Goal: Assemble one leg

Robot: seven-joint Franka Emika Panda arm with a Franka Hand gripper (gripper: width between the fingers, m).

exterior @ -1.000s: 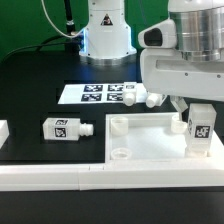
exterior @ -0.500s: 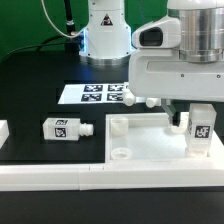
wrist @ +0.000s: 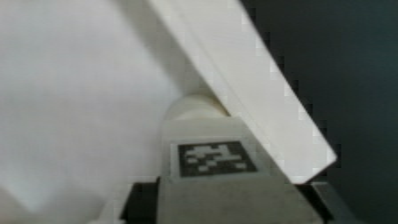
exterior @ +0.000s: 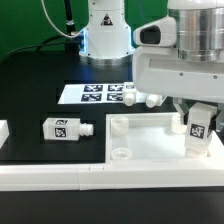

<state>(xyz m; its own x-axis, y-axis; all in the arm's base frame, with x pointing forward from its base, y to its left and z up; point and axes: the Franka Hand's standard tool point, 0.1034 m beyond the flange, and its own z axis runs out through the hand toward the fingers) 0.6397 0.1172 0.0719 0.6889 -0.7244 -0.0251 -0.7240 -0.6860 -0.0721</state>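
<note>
In the exterior view, the gripper (exterior: 199, 118) hangs over the white tray's end at that view's right, and the leg (exterior: 200, 129) stands slightly tilted under it, tag outward, over the large white tray piece (exterior: 150, 145). The jaws stand only as wide as the leg between them. A second leg (exterior: 66, 129) lies on its side well apart, toward the view's left.

In the wrist view, two dark fingers (wrist: 153, 203) sit against either side of the leg (wrist: 217, 157), closed on it, peg end pointing away from the hand beside the tray piece's raised wall (wrist: 240, 75).
</note>
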